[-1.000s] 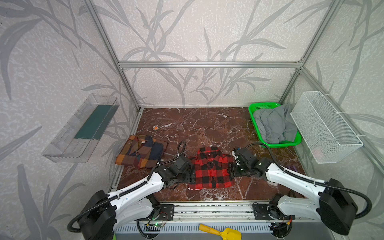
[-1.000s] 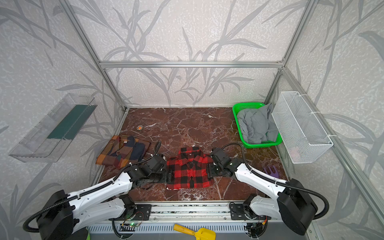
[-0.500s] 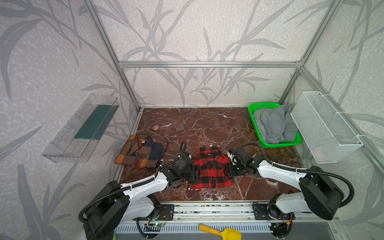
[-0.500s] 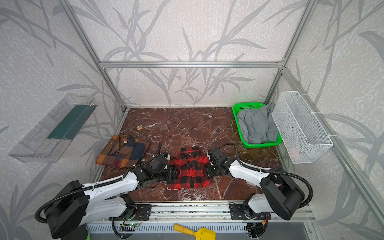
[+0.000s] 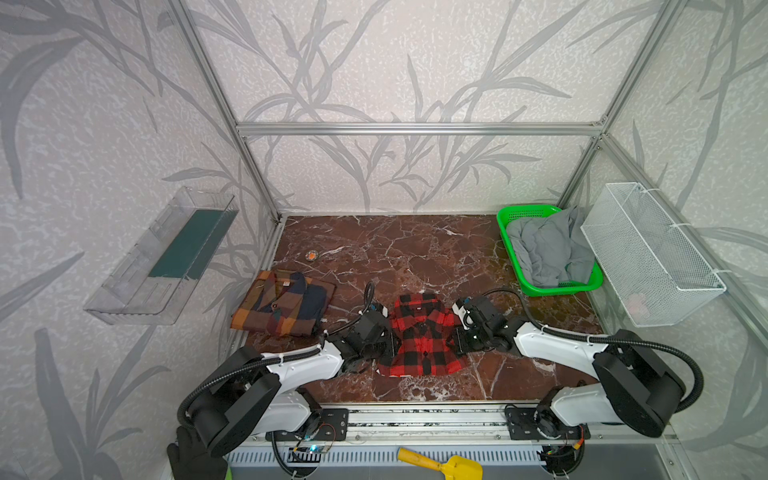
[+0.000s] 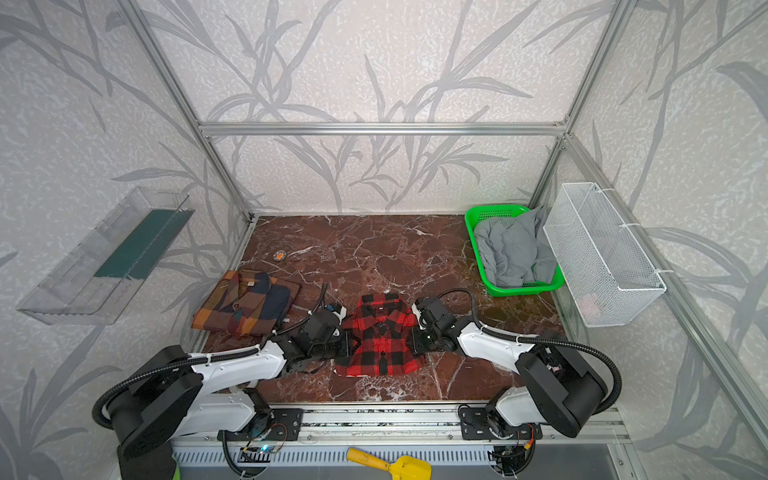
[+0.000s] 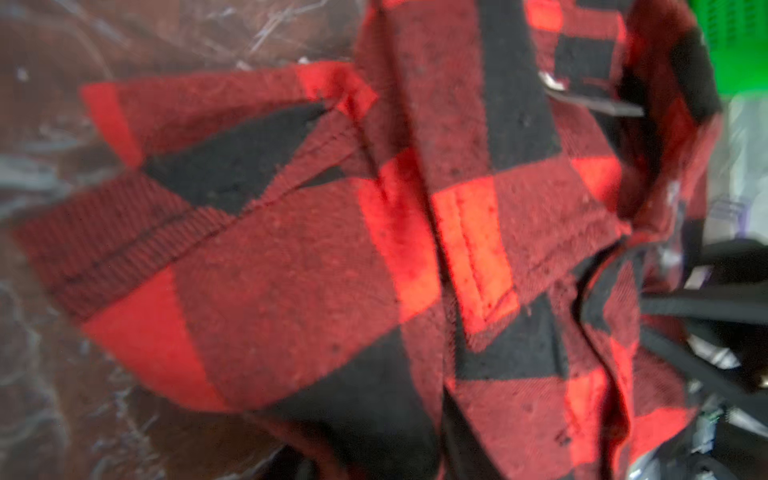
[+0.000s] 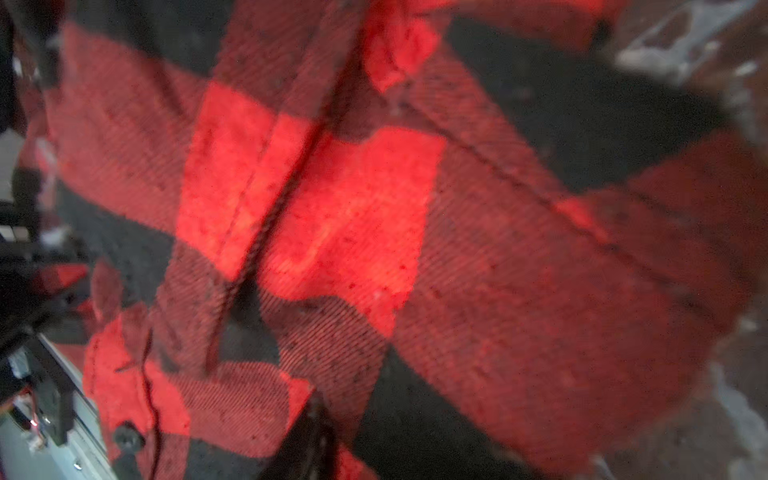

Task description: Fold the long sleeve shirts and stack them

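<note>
On our marble table (image 5: 415, 249) the red-and-black shirt (image 5: 422, 336) lies spread at the front middle, with the plaid shirt (image 5: 286, 309) folded by the table's left edge. The left gripper (image 5: 388, 345) and right gripper (image 5: 458, 344) sit at the red one's sides; we can't tell if they're pinching.

Two matching arms here: left arm (image 5: 299, 365) and right arm (image 5: 557, 347), glossy white shells, chunky black round joints, and black ribbed cable hoses (image 5: 648, 343) looping off each shoulder.
</note>
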